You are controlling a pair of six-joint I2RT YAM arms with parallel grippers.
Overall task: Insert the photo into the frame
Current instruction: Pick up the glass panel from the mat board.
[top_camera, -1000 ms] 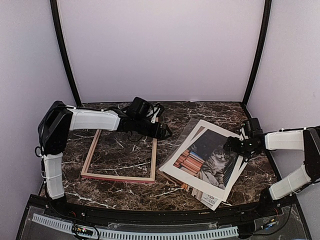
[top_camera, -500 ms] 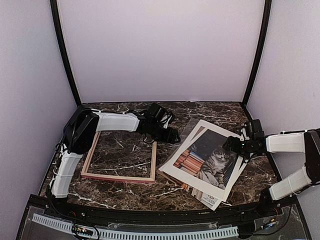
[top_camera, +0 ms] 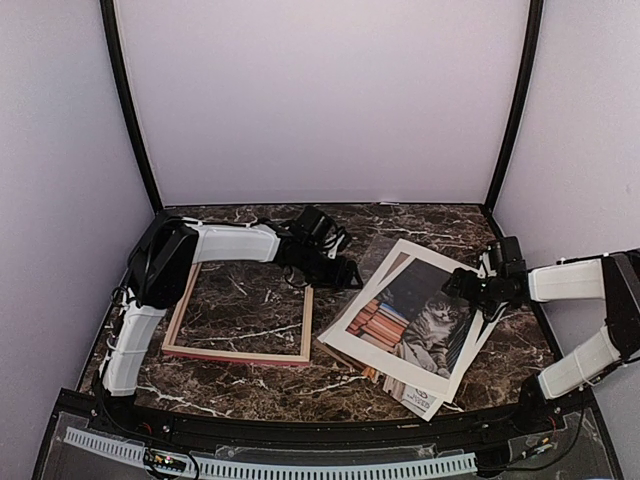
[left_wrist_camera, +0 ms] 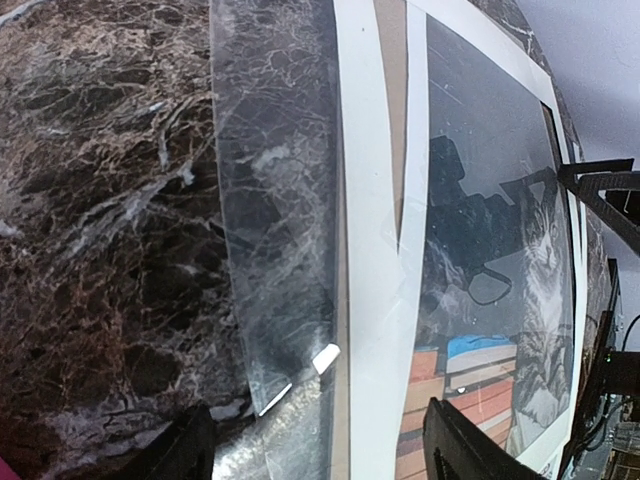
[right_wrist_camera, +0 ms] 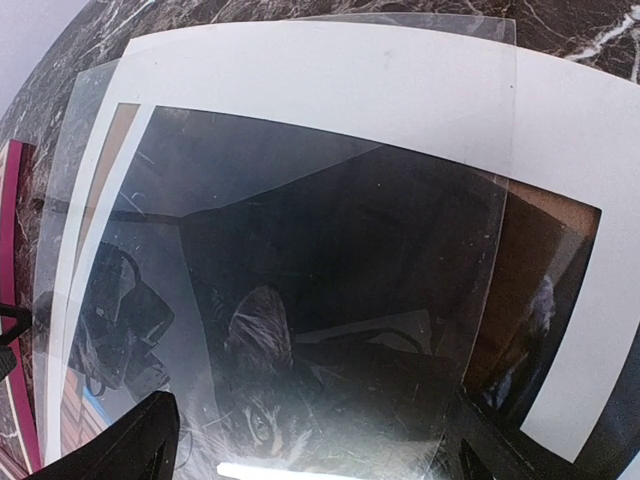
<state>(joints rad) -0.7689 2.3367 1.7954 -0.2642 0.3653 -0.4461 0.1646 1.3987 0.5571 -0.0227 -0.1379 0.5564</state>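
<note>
The frame (top_camera: 235,353) lies flat at the left of the table with its pale wood side up; its pink edge shows in the right wrist view (right_wrist_camera: 10,300). The photo (top_camera: 415,320) of the cat and books lies face up to the right of it, under a clear sheet (left_wrist_camera: 270,200). My left gripper (top_camera: 350,272) is open and empty, low over the photo's left edge (left_wrist_camera: 375,250); its jaws (left_wrist_camera: 320,455) straddle the white border. My right gripper (top_camera: 458,288) is open and empty, hovering over the cat (right_wrist_camera: 255,340) at the photo's far right side.
Brown cardboard backing (right_wrist_camera: 520,280) shows under the photo and also in the left wrist view (left_wrist_camera: 390,100). A printed paper (top_camera: 420,400) sticks out beneath the stack's near corner. The table (top_camera: 250,390) is dark marble, with walls close at both sides and at the back.
My left arm has swung right, from over the frame's far rail to the photo's left edge. My right gripper has hardly moved. The photo and frame have stayed put.
</note>
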